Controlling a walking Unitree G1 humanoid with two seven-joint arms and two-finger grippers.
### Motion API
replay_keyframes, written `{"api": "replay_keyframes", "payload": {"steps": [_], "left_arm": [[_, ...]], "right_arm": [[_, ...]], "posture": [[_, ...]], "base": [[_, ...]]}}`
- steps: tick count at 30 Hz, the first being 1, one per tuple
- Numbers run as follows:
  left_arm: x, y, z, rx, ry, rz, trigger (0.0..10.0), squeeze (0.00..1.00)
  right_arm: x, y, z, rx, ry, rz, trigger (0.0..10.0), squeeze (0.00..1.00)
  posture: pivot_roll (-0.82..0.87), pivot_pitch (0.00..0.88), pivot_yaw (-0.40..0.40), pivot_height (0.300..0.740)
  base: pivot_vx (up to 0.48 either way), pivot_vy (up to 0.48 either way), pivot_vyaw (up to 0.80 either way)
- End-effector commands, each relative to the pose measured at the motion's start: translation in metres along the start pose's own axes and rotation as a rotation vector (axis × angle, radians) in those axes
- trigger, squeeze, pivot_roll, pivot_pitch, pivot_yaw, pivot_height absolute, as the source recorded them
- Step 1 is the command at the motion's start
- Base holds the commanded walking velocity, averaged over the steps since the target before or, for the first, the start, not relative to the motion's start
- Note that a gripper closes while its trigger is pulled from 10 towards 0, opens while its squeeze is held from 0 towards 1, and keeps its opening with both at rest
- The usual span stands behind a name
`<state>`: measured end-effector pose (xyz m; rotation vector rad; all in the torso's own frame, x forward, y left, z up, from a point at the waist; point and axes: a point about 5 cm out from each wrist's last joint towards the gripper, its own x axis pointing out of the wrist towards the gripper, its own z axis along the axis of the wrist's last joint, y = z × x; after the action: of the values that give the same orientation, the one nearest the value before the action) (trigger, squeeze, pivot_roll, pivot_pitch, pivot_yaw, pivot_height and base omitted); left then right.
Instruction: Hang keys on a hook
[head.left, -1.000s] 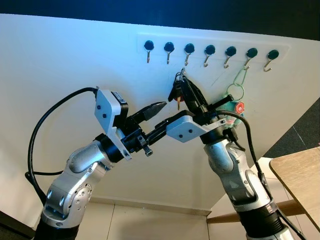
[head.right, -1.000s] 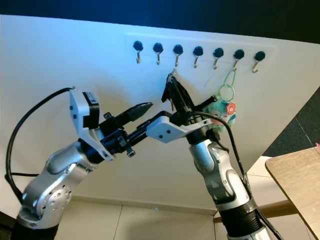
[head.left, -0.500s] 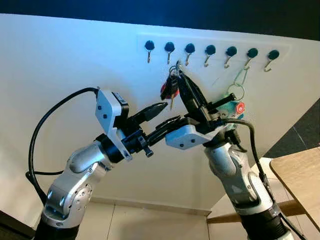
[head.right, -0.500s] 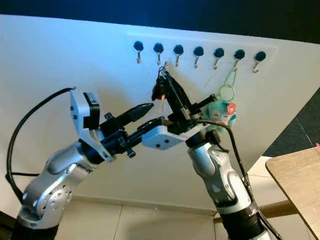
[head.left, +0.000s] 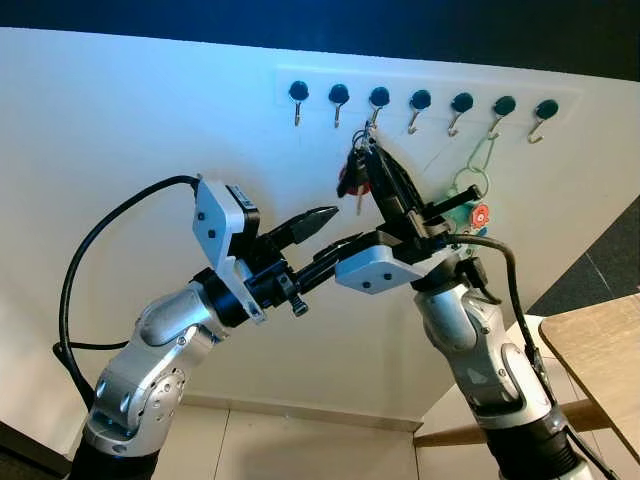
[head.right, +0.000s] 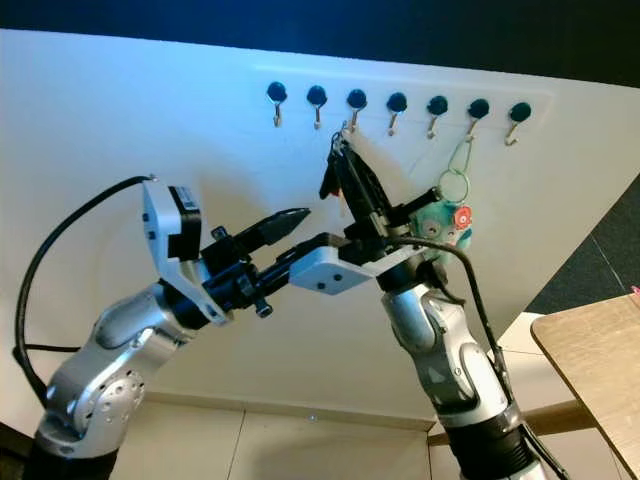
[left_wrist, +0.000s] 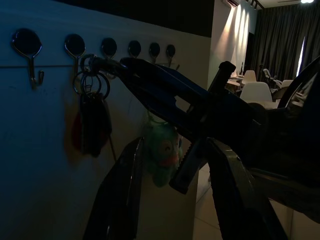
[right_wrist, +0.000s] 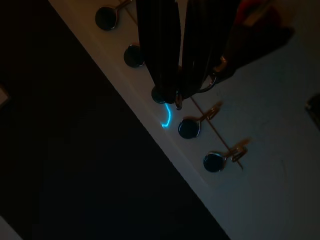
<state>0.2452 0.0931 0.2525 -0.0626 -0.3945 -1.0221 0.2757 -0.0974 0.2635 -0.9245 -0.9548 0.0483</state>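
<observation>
Left eye view, listed near to far. Left gripper (head.left: 318, 217): fingers wide open on nothing, parked below the work; leave it there. Right gripper (head.left: 372, 150): raised to the wall, fingers pinched narrow on the ring of the keys (head.left: 353, 176), which dangle just under the third hook (head.left: 377, 102) of the hook rail (head.left: 430, 82). Whether the ring is over the hook tip, you cannot tell. Lift slightly, seat it, then release slowly. Beyond: plush keychain (head.left: 470, 213) on a green loop from a farther hook.
</observation>
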Motion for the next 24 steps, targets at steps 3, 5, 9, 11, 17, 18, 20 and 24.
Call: {"api": "replay_keyframes", "payload": {"steps": [3,5,9,11,17,18,20,24], "left_arm": [[0.006,-0.002,0.004,0.000,-0.038,-0.004,10.0,0.00],[0.007,-0.002,0.005,0.001,-0.048,-0.001,10.0,0.00],[0.007,-0.002,0.005,0.001,-0.049,-0.001,10.0,0.00],[0.007,-0.003,0.005,0.001,-0.049,-0.002,10.0,0.00],[0.006,-0.002,0.007,-0.003,-0.058,-0.001,10.0,0.00],[0.006,-0.002,0.007,-0.003,-0.058,-0.001,10.0,0.00],[0.007,-0.003,0.007,-0.007,-0.062,-0.003,10.0,0.00],[0.007,-0.003,0.007,-0.008,-0.061,-0.005,10.0,0.00]], "right_arm": [[0.002,-0.004,-0.005,-0.026,0.021,-0.012,10.0,0.00],[0.002,-0.003,-0.008,-0.040,0.034,0.000,10.0,0.00],[0.002,-0.002,-0.009,-0.046,0.037,0.003,10.0,0.00],[0.003,-0.001,-0.011,-0.055,0.042,0.012,10.0,0.00],[0.004,-0.002,-0.014,-0.069,0.058,0.012,10.0,0.00],[0.004,-0.002,-0.014,-0.069,0.058,0.012,10.0,0.00],[0.004,-0.002,-0.015,-0.069,0.066,0.011,10.0,0.00],[0.004,-0.001,-0.016,-0.069,0.073,0.012,10.0,0.00]], "posture": [[0.00,0.086,-0.034,0.740],[0.00,0.082,-0.034,0.740],[0.00,0.082,-0.033,0.740],[0.00,0.082,-0.035,0.740],[0.00,0.082,-0.038,0.740],[0.00,0.082,-0.038,0.740],[0.00,0.083,-0.039,0.740],[0.00,0.083,-0.038,0.740]], "base": [[0.000,0.000,0.00],[0.000,0.000,0.00],[0.000,0.000,0.00],[0.000,0.000,0.00],[0.000,0.000,0.00],[0.000,0.000,0.00],[0.000,0.000,0.00],[0.000,0.000,0.00]]}}
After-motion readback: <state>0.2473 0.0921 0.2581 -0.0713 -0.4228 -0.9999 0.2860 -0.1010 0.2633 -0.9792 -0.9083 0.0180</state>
